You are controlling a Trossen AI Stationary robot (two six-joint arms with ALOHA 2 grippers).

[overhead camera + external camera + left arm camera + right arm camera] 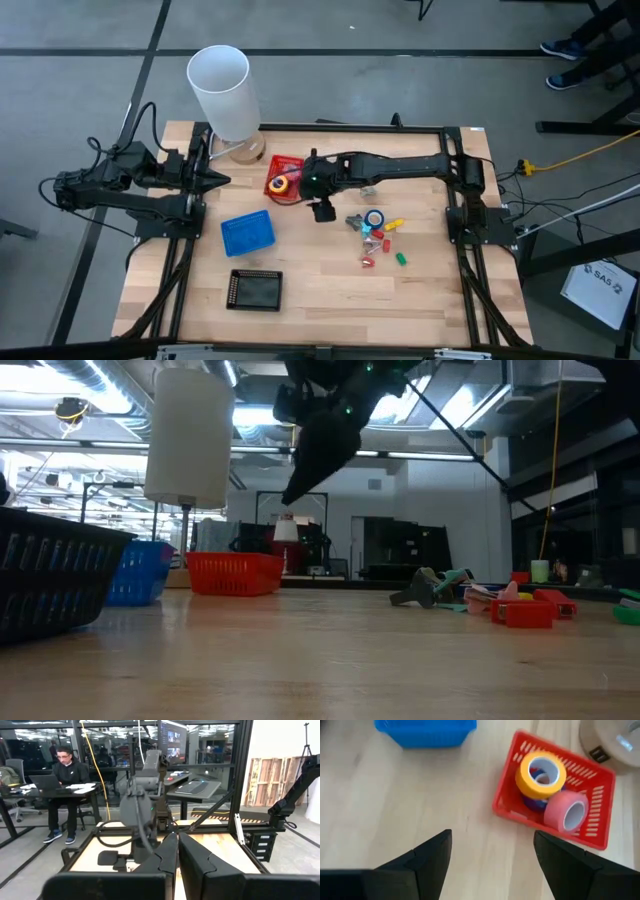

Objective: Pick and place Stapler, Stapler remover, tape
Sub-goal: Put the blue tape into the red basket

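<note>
A red basket [555,800] stands on the table and holds a yellow tape roll [540,773], a pink roll [566,812] and a dark blue one [536,802] beneath them. My right gripper [492,840] hovers open and empty above the table beside this basket [283,178], its fingers [292,492] pointing down. A blue tape roll [373,218] lies flat on the table among a grey stapler remover [355,222] and small red pieces [372,240]. I cannot pick out the stapler for certain. My left gripper [178,855] is shut and parked at the table's left edge [205,180].
A blue basket [246,232] and a black basket [255,290] stand nearer the front, left of centre. A tall white cylinder [222,88] rises at the far left corner. Yellow [395,224] and green [401,258] pieces lie by the pile. A person [65,775] sits beyond the table.
</note>
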